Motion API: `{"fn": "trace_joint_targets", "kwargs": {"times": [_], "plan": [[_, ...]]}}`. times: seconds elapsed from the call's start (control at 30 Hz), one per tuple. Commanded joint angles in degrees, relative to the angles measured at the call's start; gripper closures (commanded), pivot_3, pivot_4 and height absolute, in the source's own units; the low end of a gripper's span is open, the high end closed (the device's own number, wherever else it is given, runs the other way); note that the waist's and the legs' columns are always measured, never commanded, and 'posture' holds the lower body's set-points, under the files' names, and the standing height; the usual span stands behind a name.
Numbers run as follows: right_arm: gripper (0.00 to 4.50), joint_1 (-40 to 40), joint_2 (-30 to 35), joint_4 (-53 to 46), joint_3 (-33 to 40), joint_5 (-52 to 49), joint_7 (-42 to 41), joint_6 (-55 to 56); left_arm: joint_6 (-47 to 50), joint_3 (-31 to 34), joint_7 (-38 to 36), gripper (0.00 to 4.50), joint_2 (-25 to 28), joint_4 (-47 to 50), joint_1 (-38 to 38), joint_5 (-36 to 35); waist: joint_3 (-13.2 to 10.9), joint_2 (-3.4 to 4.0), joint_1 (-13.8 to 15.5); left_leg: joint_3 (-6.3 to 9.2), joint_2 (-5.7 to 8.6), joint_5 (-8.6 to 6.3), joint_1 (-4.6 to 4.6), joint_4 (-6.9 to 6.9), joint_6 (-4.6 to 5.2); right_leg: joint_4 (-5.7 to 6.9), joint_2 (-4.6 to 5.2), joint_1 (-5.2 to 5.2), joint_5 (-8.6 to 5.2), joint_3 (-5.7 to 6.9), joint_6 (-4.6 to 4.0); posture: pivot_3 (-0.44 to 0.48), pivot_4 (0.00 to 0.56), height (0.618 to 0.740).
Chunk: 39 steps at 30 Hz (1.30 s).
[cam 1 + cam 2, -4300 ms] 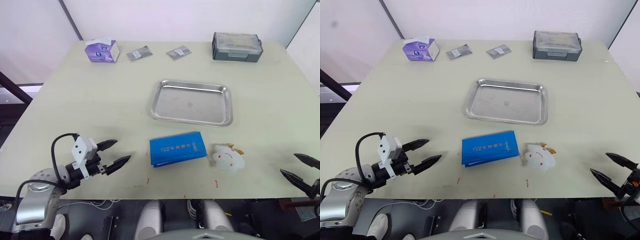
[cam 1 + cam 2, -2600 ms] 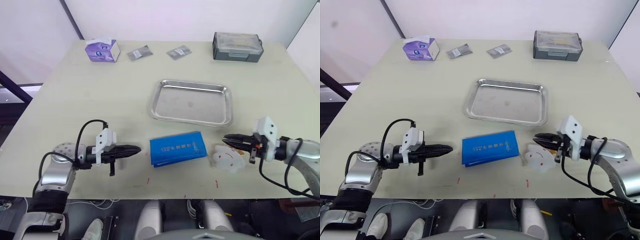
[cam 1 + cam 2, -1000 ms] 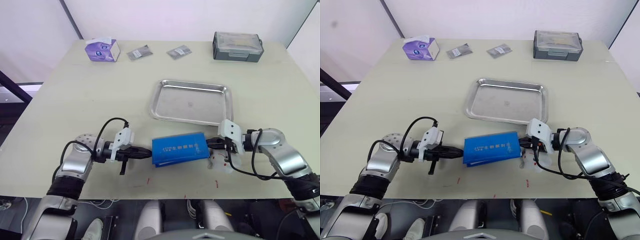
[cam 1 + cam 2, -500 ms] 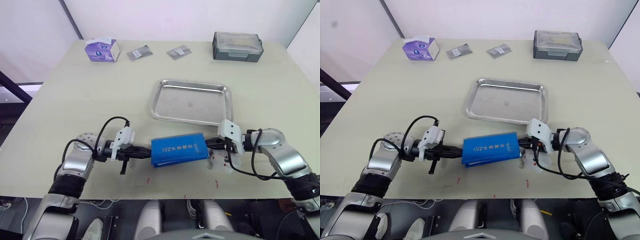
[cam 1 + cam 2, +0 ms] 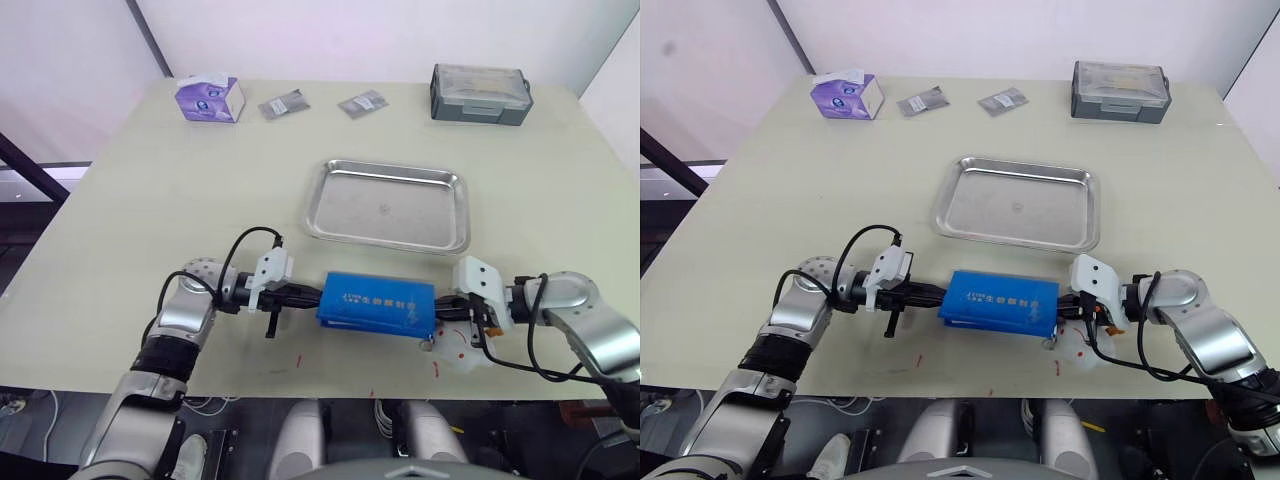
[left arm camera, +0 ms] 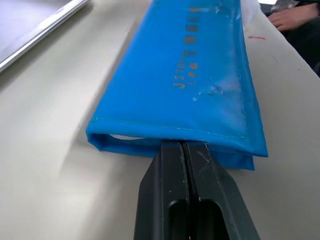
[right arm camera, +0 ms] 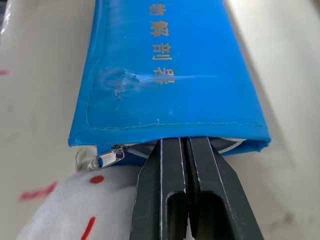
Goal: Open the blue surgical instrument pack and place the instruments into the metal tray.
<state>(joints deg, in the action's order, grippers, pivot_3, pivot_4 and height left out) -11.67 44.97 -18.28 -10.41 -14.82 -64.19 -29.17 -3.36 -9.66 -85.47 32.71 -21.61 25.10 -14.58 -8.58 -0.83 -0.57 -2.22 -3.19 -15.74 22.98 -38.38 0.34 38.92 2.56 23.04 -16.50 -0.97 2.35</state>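
A: What changed in the last half second?
B: The blue pack has shifted toward the robot's right and turned a little, so it now lies nearly square to the desk's front edge. Both hands went with it.

A: Count things, left to right.
B: One purple tissue box at the far left corner, two small grey packets beside it, one metal tray in the middle, one grey lidded box far right. One blue pack lies near the front edge, closed, just short of the tray. One white soft toy sits at its right end, partly covered by the right hand.

A: The hands?
B: The left hand has its fingers pressed together, tips tucked at the pack's left edge under the top flap. The right hand is likewise clenched, tips pushed in under the flap at the right end, beside a small zipper pull.

A: Anything hidden?
B: Whatever the pack holds is out of sight; a whitish lining peeks at both ends.
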Motion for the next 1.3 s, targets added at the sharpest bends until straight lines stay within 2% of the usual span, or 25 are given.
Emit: {"fn": "trace_joint_targets", "kwargs": {"times": [0.03,0.3,0.67,0.77,1.3], "plan": [[4.44,1.52,0.75,-4.34,1.61,-2.04,0.58,-0.72,-2.05,-1.38,-1.4,4.5,-1.38,0.1,1.79,0.22,0.0,0.0,-0.15,0.04,0.0,0.0,0.0,0.0,0.0,0.01,-0.02,0.0,0.0,0.01,0.0,0.0,0.15,0.738],[4.44,0.64,-0.2,-2.72,1.73,-0.43,3.21,1.15,-3.02,-1.94,-3.18,4.5,-2.44,-1.39,3.14,0.69,0.0,0.0,-0.06,0.05,0.0,0.0,0.01,0.0,0.0,0.0,-0.02,0.0,0.0,0.02,0.0,0.0,0.15,0.738],[4.44,-5.05,-3.36,0.62,-2.34,1.14,2.28,2.35,-1.84,-0.6,-2.58,4.5,-0.03,1.44,1.02,-0.07,0.0,0.0,-0.41,0.06,0.0,0.0,-0.01,-0.01,0.0,0.01,-0.04,0.0,0.0,0.0,0.0,0.0,0.15,0.738],[4.44,-5.74,-2.8,0.88,-3.26,1.54,1.14,1.89,-1.86,0.27,-1.63,4.5,0.94,0.73,0.48,0.01,0.0,0.0,-0.33,0.16,-0.01,0.0,-0.05,0.0,0.0,0.04,-0.11,0.0,0.0,-0.04,-0.01,0.0,0.15,0.738],[4.44,-1.76,1.62,1.98,1.88,1.62,2.0,4.15,-1.61,1.1,-0.78,4.5,1.14,1.54,-0.5,-0.66,0.0,0.0,-0.15,0.17,-0.01,0.0,-0.01,-0.01,0.0,0.02,-0.1,0.0,0.0,-0.02,-0.01,0.0,0.15,0.738]]}}
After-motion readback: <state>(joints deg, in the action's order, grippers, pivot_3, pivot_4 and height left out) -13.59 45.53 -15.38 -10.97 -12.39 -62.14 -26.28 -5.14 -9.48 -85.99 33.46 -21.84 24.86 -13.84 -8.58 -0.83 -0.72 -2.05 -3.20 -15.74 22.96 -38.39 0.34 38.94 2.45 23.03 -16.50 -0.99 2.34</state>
